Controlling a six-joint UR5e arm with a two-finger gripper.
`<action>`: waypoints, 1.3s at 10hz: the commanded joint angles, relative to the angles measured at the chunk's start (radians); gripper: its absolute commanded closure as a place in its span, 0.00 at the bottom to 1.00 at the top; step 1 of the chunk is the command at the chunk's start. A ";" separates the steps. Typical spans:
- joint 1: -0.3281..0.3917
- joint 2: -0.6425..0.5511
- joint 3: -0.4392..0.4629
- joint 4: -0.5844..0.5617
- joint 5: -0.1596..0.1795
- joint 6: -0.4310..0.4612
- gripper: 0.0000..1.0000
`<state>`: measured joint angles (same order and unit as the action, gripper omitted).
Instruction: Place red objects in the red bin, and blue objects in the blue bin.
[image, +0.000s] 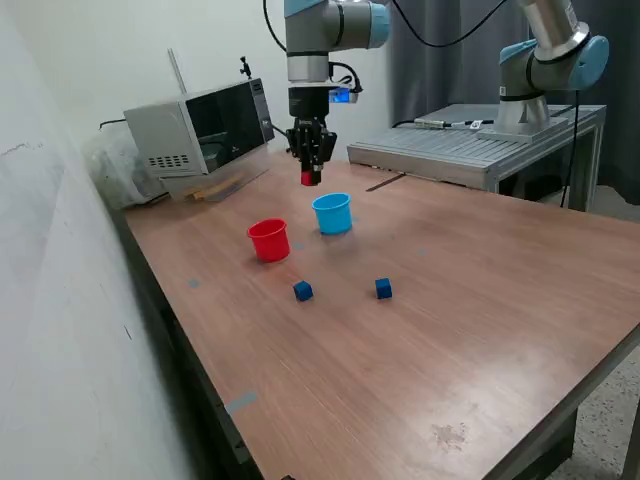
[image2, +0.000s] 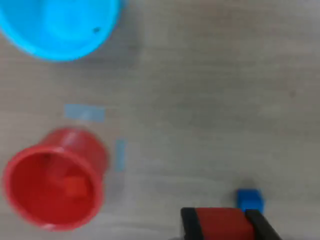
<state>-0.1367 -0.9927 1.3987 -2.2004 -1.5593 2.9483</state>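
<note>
Red cube (image: 310, 178) in pincer (image: 311, 176), seemingly above cups (image: 332, 213).

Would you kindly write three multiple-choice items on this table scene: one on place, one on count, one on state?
1. Where is the hand?
A. Raised above the table, behind the cups
B. Resting inside the blue cup
C. Touching a dark blue cube

2. How many dark blue cubes lie loose on the table?
A. None
B. Two
C. Four

3. What is inside the red cup?
A. A red cube
B. A blue cube
C. Nothing

Key: 1 A, the exterior view shows it in the air beyond the blue cup. 2 B, both lie before the cups. 3 A, the wrist view shows a red cube in the cup.
</note>
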 joint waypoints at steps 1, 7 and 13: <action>-0.046 0.031 -0.061 0.002 0.002 0.000 1.00; -0.113 0.204 -0.176 -0.007 0.001 0.003 1.00; -0.144 0.244 -0.198 -0.041 0.001 0.002 0.00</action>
<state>-0.2789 -0.7516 1.2137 -2.2388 -1.5575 2.9502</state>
